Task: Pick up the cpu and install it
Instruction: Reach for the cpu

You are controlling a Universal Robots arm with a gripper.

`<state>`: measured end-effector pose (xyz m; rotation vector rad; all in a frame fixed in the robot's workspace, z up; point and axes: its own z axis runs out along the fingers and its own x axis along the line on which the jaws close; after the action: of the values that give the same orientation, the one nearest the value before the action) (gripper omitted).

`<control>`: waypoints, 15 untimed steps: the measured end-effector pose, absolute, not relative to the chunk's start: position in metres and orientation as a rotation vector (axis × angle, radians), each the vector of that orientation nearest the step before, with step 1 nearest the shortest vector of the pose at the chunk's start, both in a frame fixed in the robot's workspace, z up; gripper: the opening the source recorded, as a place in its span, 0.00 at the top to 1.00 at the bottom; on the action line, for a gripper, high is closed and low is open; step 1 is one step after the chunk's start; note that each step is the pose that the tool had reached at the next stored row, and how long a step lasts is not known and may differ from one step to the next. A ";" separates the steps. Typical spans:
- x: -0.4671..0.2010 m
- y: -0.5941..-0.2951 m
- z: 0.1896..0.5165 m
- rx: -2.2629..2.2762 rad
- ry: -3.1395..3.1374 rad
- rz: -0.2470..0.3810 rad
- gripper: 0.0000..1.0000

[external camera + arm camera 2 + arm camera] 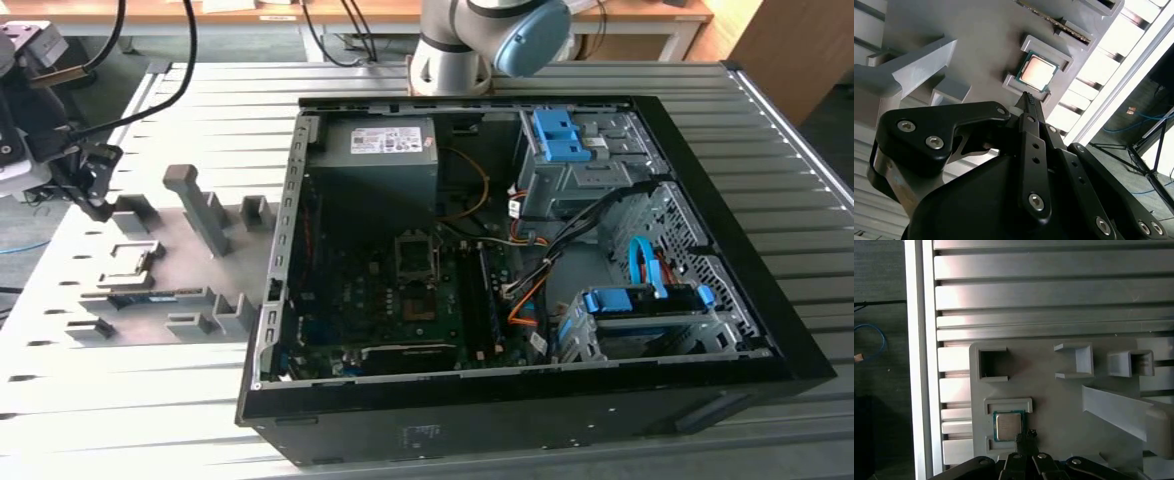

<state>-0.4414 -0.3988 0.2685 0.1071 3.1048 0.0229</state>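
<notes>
A ribbed aluminium table (787,150) carries an open computer case (534,420), with wooden desks and trailing cables behind it. Just beside the case, at the exterior view's left, lies a grey fixture plate (174,290) studded with raised holders. The gripper (96,205) hangs over that plate near the table's outer edge, where there is free air above and dark floor with a blue cable (876,340) beyond the rim. Both wrist views show the cpu (1007,425) lying flat in a framed recess of the plate, shiny side up. The fingers (1030,107) are pressed together with nothing between them, their tip well above the level of the chip; they do not touch it.
</notes>
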 end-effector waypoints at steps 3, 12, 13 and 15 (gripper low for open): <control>-0.441 -0.399 0.268 0.107 3.105 0.023 0.90; -0.451 -0.400 0.268 0.107 3.104 0.023 0.90; -0.454 -0.401 0.268 0.107 3.104 0.023 0.90; -0.459 -0.402 0.268 0.107 3.104 0.023 0.90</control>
<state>-0.4590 -0.4016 0.2678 0.1070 3.1037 0.0231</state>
